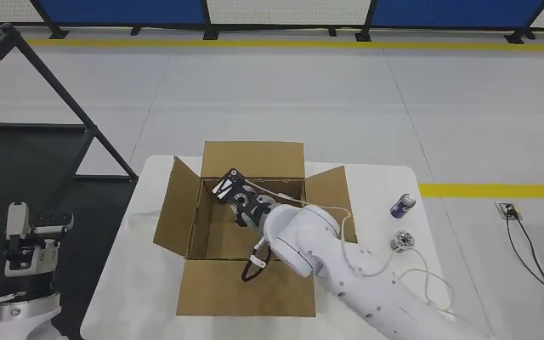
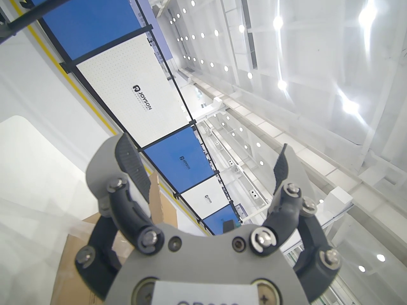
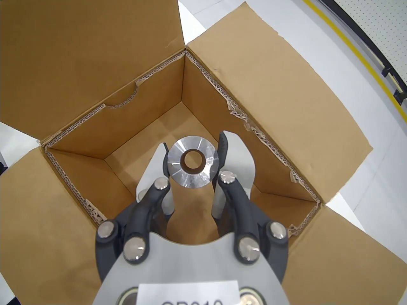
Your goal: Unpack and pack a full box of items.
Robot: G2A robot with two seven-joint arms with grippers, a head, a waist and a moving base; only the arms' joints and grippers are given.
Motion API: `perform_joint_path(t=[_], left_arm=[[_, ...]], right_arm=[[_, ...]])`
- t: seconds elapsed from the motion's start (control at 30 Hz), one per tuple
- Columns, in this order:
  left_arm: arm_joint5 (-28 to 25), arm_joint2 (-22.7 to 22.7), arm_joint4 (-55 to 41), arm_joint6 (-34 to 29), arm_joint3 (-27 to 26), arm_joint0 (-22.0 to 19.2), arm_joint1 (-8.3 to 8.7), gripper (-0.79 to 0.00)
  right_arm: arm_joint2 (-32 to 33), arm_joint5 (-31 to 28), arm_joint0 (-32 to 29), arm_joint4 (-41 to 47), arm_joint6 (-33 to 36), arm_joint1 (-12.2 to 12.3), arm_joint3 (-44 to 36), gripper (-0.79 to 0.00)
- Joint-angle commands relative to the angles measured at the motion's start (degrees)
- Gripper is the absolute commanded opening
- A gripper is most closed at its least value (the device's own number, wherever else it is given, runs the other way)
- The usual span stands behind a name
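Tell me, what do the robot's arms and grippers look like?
The right arm is glossy white and rounded, with white cables trailing along it. The left gripper and right gripper each have a grey metal plate, black linkages with silver screws, a white printed sticker, and grey fingers faced with black ribbed pads.

1. Floor (image 1: 280, 93): light grey; yellow tape line (image 1: 255, 42) along far edge, 2nd yellow strip (image 1: 484, 189) at rt.
2. Partition panels (image 1: 119, 10) behind far line: blue + white perforated, black frames.
3. White table (image 1: 382, 183), rounded corners.
4. Black metal frame (image 1: 59, 93) at left; floor socket (image 1: 507, 210) w/ cable at rt.
5. Ceiling (image 2: 318, 64) white, high; round spot lights (image 2: 278, 22) on.
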Motion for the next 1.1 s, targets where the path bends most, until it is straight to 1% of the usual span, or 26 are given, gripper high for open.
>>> perform_joint_path(t=[0.0,0.07,0.13,0.23,0.33,0.43,0.63,0.8,0.87,1.07], left_arm=[[0.0,0.0,0.0,0.0,0.0,0.0,0.00,0.000],[0.0,0.0,0.0,0.0,0.0,0.0,0.00,0.000],[0.0,0.0,0.0,0.0,0.0,0.0,0.00,0.000],[0.0,0.0,0.0,0.0,0.0,0.0,0.00,0.000],[0.0,0.0,0.0,0.0,0.0,0.0,0.00,0.000],[0.0,0.0,0.0,0.0,0.0,0.0,0.00,0.000],[0.0,0.0,0.0,0.0,0.0,0.0,0.00,0.000],[0.0,0.0,0.0,0.0,0.0,0.0,0.00,0.000],[0.0,0.0,0.0,0.0,0.0,0.0,0.00,0.000],[0.0,0.0,0.0,0.0,0.0,0.0,0.00,0.000]], right_arm=[[0.0,0.0,0.0,0.0,0.0,0.0,0.0,-0.785],[0.0,0.0,0.0,0.0,0.0,0.0,0.0,-0.785],[0.7,1.1,-1.2,0.5,-1.5,-0.1,0.9,-0.785],[0.2,1.9,0.2,3.6,-1.9,-1.4,5.6,-0.785],[-2.1,-0.3,4.1,8.3,-2.0,-3.8,13.3,-0.785],[-5.3,-2.7,8.1,11.8,-2.2,-6.8,21.4,-0.785],[-10.6,-6.5,13.1,14.4,-4.7,-12.4,35.4,-0.785],[-13.0,-8.5,14.6,15.0,-8.3,-16.3,44.4,-0.785],[-13.4,-8.0,15.1,15.5,-9.4,-17.8,47.7,-0.785],[-13.9,-9.0,15.9,17.5,-11.9,-21.7,56.7,-0.785]])
